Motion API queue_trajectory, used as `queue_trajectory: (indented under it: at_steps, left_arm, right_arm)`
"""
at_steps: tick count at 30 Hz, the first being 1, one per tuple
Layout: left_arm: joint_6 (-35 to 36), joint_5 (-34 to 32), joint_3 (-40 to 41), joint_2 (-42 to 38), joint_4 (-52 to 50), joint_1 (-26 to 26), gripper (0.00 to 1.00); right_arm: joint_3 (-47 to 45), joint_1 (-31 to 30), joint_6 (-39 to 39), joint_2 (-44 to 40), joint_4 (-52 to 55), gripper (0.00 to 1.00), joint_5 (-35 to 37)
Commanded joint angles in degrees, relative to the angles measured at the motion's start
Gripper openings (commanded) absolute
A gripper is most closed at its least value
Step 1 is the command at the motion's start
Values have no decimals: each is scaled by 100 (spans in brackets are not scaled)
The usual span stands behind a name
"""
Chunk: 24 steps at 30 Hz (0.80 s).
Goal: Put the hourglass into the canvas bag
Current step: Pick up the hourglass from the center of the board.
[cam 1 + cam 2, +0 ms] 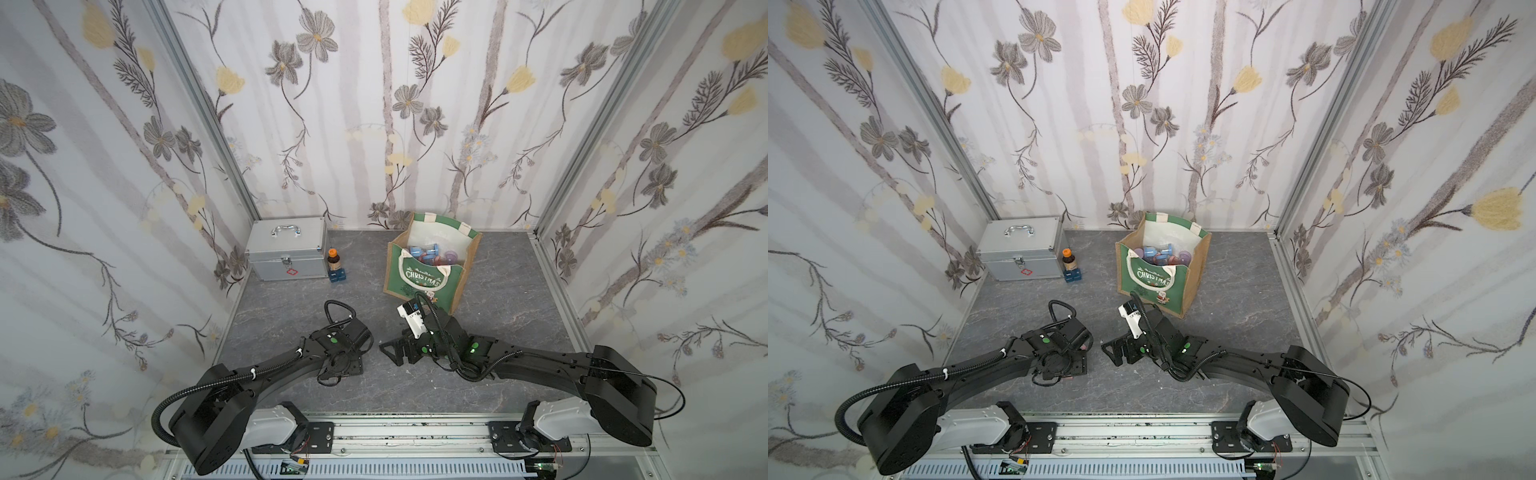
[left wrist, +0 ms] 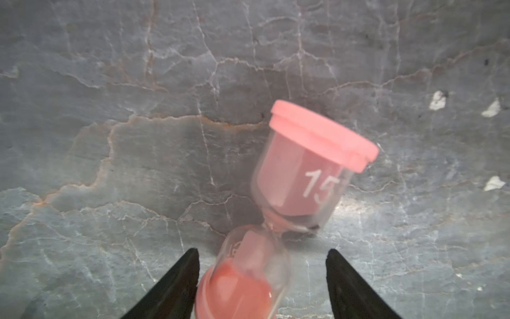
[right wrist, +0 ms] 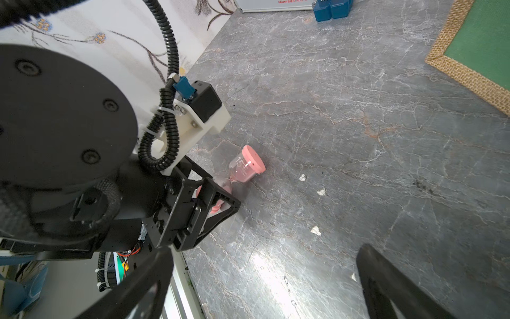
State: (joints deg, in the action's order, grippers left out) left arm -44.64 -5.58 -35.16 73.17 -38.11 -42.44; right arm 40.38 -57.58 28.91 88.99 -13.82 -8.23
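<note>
— What's the biggest thing in view?
— The grey marbled table [image 1: 498,332]. The canvas bag [image 1: 432,278] stands open on it at about 1 o'clock from the middle, green "CHRISTMAS" side facing the arms (blue and purplish things lie inside).
— And the silver case [image 1: 286,249]?
— It's shut, in the far corner at 10 o'clock.
— The grippers?
— The right gripper [image 3: 265,250] has its fingers spread wide over bare table, with nothing between them. The left gripper [image 2: 262,250] is low at the table, fingers apart on either side of one bulb of the hourglass [image 2: 309,165]. One finger looks to be against the pink cap and the other shows a clear gap, so there's no clamp.
— So the hourglass is outside the bag?
— Yes, it's lying on the table near the middle, between 7 and 8 o'clock from the bag and well apart from it. It has pink sand and a white "15" on the glass.
— Anything smaller?
— A brown bottle [image 1: 331,259] and a blue block [image 1: 336,275], just beside the case at its 3 o'clock
</note>
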Motion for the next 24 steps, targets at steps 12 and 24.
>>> queue_trajectory:
  at_steps: [12,24]
  left_arm:
    - [-203,247,117,288,183,-212,54]
    - [-159,369,-38,30,178,-243,35]
  right_arm:
    - [-4,98,26,0,-41,100,145]
    - [-150,288,165,-415,-90,100,165]
